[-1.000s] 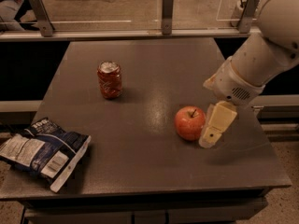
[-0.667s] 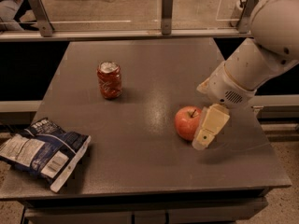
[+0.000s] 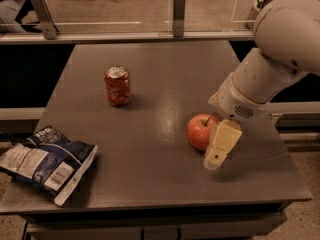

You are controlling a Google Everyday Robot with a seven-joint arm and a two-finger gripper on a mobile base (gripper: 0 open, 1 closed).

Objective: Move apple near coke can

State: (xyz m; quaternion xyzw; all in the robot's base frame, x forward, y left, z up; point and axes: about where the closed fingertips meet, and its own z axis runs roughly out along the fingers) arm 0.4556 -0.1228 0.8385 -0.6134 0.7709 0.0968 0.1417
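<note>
The apple (image 3: 199, 130), round and red-pink with a short dark stem, sits on the grey table (image 3: 160, 79) right of the middle. The coke can (image 3: 117, 86), red with a silver top, stands upright to the far left of the apple, well apart from it. My gripper (image 3: 220, 145) hangs from the white arm (image 3: 272, 59) that reaches in from the right. It is down at table height against the apple's near right side and covers the apple's right edge.
A blue-and-white crinkled snack bag (image 3: 44, 161) lies at the table's front left corner, partly over the edge. A rail with metal posts (image 3: 179, 11) runs along the back. The table's right edge is just beyond the arm.
My gripper has moved left and a little lower, from beside the apple to overlapping its right side. The apple, can and bag have not moved.
</note>
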